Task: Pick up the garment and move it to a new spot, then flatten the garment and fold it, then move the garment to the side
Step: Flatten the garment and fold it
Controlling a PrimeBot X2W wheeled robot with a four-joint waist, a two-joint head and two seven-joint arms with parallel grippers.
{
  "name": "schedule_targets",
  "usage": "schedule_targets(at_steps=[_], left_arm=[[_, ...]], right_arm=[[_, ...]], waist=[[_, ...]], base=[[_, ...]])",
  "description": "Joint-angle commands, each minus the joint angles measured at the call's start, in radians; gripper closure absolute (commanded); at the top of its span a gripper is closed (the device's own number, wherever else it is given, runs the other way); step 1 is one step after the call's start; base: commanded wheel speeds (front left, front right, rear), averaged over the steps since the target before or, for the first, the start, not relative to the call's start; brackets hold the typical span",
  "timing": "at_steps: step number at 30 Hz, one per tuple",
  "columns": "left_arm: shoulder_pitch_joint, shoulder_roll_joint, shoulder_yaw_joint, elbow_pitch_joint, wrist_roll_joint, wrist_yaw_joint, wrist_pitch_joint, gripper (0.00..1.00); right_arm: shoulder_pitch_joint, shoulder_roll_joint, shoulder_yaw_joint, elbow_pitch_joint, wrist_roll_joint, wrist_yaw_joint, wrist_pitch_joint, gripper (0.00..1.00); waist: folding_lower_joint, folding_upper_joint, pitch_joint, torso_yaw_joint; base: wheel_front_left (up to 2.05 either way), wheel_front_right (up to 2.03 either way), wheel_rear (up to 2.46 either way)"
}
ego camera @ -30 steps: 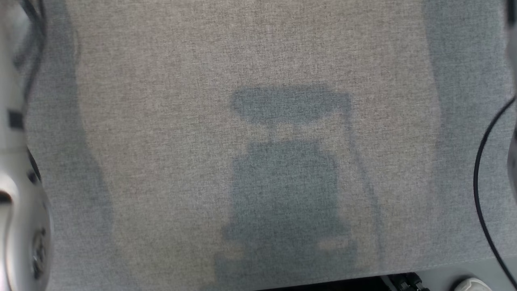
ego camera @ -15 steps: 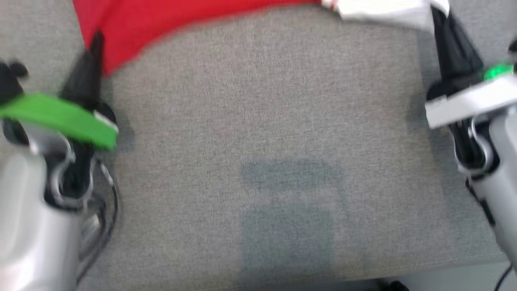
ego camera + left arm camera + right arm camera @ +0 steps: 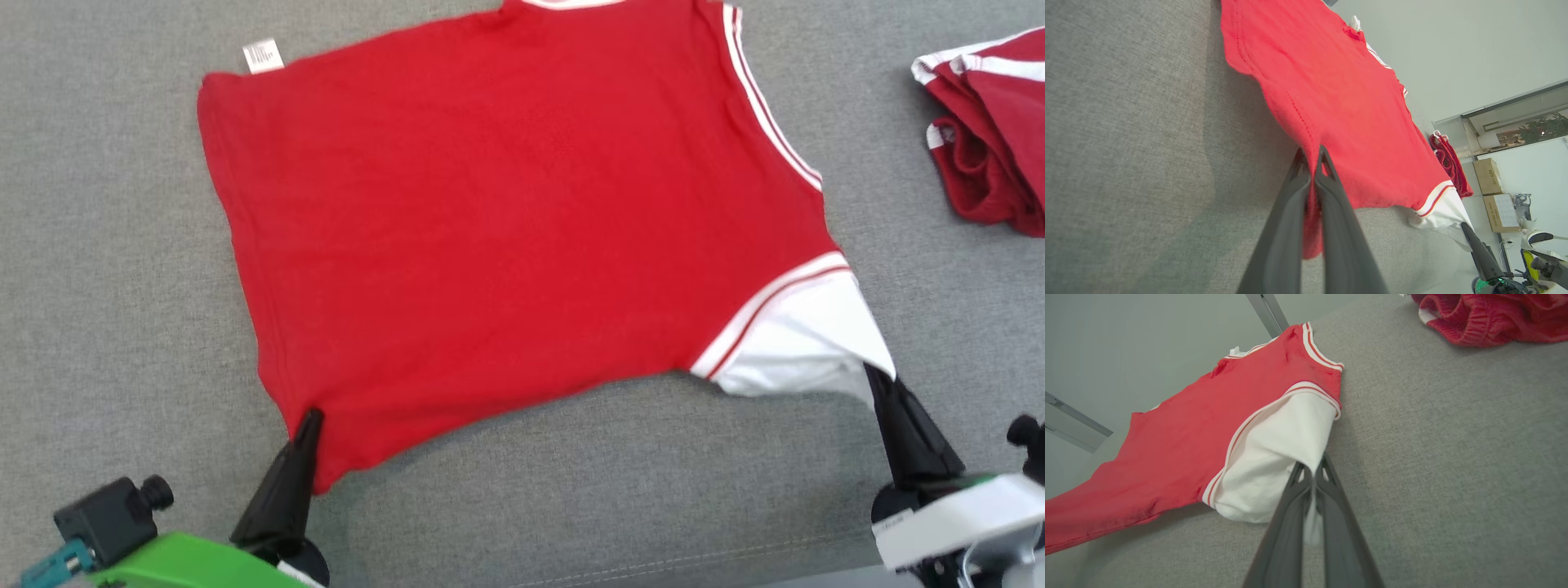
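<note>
The left gripper is clamped on the near hem corner of the red shirt, and the right gripper is pinched on its white sleeve. The shirt lies spread on the grey cloth, with a crumpled red pile apart at the far right.

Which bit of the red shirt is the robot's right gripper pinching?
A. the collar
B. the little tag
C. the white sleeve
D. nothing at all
C: the right gripper is shut on the white sleeve, with white cloth pinched at its tip.
</note>
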Motion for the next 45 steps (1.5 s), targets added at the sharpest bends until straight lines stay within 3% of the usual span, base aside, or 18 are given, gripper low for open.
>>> schedule_targets(at_steps=[1,6,12,22,32,39,45], left_arm=[[0.034,-0.002,-0.001,-0.017,-0.008,0.01,0.001,1.0],[0.127,-0.038,-0.027,-0.042,-0.033,0.041,0.0,1.0],[0.126,-0.064,-0.038,-0.007,-0.065,0.062,0.021,1.0],[0.046,-0.049,-0.018,-0.028,-0.127,0.105,0.11,1.0],[-0.036,-0.01,0.02,-0.05,-0.157,0.195,0.2,1.0],[-0.125,0.01,0.042,-0.015,-0.154,0.214,0.224,1.0],[-0.227,-0.01,0.04,0.091,-0.184,0.214,0.252,1.0]], right_arm=[[0.04,0.012,-0.012,-0.021,0.009,-0.002,0.012,1.0],[0.106,0.054,-0.039,-0.065,0.015,-0.001,0.066,1.0],[0.011,0.066,-0.052,-0.051,-0.005,-0.001,0.089,1.0],[-0.15,0.035,-0.02,-0.029,0.03,-0.001,0.169,1.0],[-0.341,0.009,0.056,0.099,0.016,-0.001,0.187,1.0],[-0.464,-0.011,0.11,0.234,0.009,-0.001,0.18,1.0],[-0.557,-0.015,0.154,0.364,-0.004,-0.001,0.165,1.0]], waist=[[0.0001,0.0051,-0.04,-0.022],[0.0001,0.0051,-0.026,-0.037],[0.0001,0.0051,-0.013,-0.04],[0.0001,0.0051,-0.013,-0.021],[0.0001,0.0051,0.009,-0.029],[0.0001,0.0051,0.0,-0.024],[0.0001,0.0051,-0.01,-0.008]], base=[[0.0,0.0,0.0],[0.0,0.0,0.0],[0.0,0.0,0.0],[0.0,0.0,0.0],[0.0,0.0,0.0],[0.0,0.0,0.0],[0.0,0.0,0.0]])
